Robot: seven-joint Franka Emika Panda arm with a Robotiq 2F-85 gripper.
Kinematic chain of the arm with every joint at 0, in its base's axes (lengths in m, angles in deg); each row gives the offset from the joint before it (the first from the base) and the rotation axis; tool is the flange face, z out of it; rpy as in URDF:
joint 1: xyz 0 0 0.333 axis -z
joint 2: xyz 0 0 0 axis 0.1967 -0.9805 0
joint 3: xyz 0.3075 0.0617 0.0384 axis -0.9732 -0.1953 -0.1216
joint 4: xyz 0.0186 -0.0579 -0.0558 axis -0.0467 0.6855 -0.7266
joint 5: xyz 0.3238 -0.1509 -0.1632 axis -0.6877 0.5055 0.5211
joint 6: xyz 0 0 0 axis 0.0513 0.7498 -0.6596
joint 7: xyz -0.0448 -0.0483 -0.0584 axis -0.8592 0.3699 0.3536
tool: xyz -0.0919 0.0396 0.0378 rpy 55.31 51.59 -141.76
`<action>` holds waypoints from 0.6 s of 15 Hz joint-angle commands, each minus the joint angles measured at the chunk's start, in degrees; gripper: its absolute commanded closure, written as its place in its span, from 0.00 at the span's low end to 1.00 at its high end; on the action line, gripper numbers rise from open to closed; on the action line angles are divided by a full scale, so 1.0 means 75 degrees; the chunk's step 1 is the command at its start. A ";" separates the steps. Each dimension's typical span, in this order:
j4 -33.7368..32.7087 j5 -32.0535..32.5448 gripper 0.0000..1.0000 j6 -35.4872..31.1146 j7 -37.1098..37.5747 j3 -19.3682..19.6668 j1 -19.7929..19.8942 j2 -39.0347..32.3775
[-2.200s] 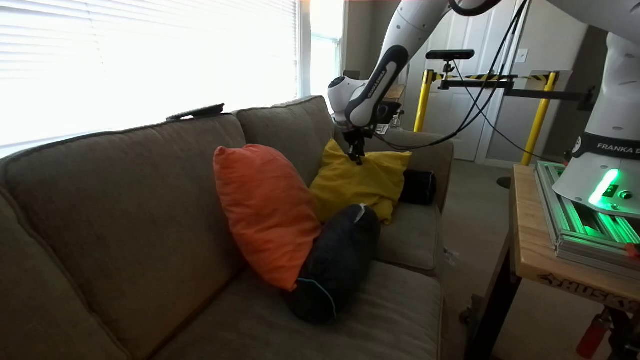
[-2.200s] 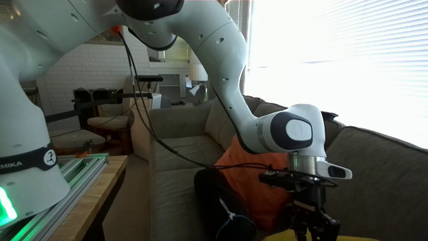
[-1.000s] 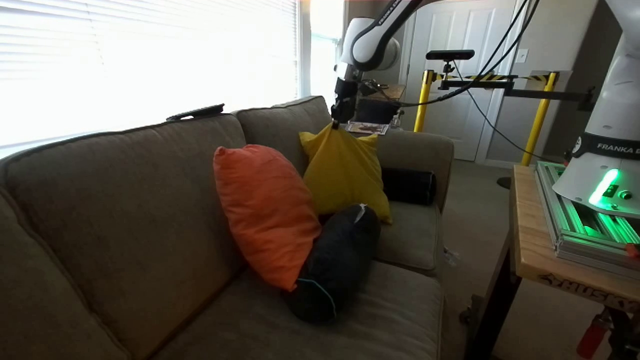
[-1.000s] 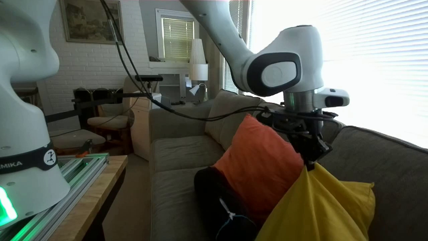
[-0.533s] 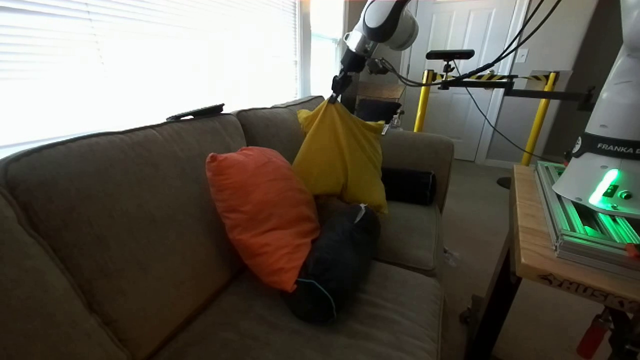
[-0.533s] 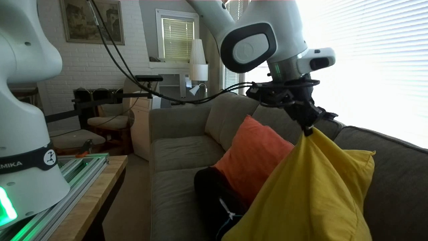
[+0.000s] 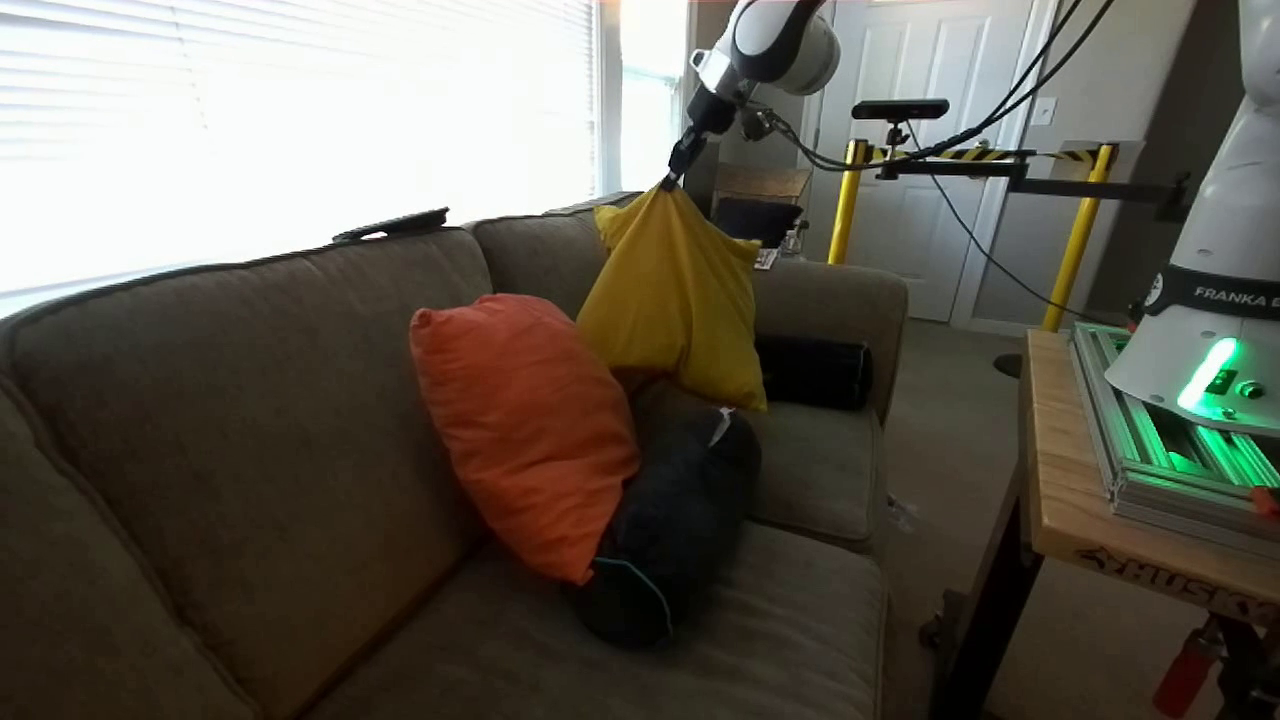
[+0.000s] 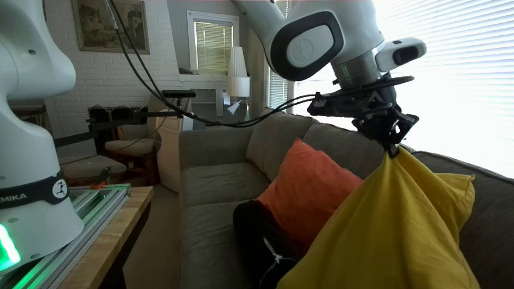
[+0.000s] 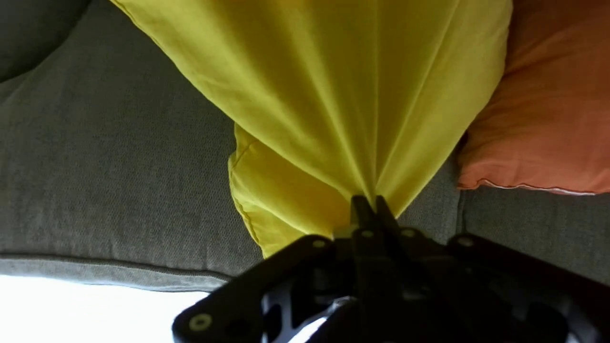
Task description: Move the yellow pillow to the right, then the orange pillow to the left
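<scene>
Sofa (image 7: 230, 420): grey-brown, running beneath a window (image 7: 300, 110) that glares into my view.
Yellow pillow (image 7: 680, 300): hanging from a gathered peak, between the orange pillow (image 7: 525, 430) and the dark cushion (image 7: 815, 372) at the sofa's end; I can't tell whether its lowest corner touches the sofa.
Tool (image 9: 369, 200): pinching one small fold of the yellow pillow's cloth.
Slip: with so little cloth gripped, I'd expect a fast swing could pull it free.
Snag: the hanging hem looks close to the orange pillow and the dark bolster (image 7: 670, 530); if I travel sideways too low, it could drag either.
Orange pillow: leaning on the sofa's back, its leftward move not yet done.
</scene>
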 commanded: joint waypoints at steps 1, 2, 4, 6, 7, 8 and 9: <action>-0.0503 0.1086 1.00 0.0094 -0.0383 0.0528 -0.0405 -0.0169; -0.0607 0.1453 1.00 0.0084 -0.0352 0.0802 -0.0668 -0.0251; -0.0825 0.2329 1.00 0.0040 -0.0118 0.1411 -0.1261 -0.0521; -0.1101 0.3141 1.00 -0.0061 0.0000 0.1984 -0.1844 -0.0900; -0.1222 0.3511 1.00 -0.0083 0.0025 0.2242 -0.2091 -0.1061; -0.1356 0.3881 1.00 -0.0081 0.0062 0.2508 -0.2348 -0.1215; -0.1493 0.4223 1.00 -0.0095 0.0066 0.2748 -0.2557 -0.1366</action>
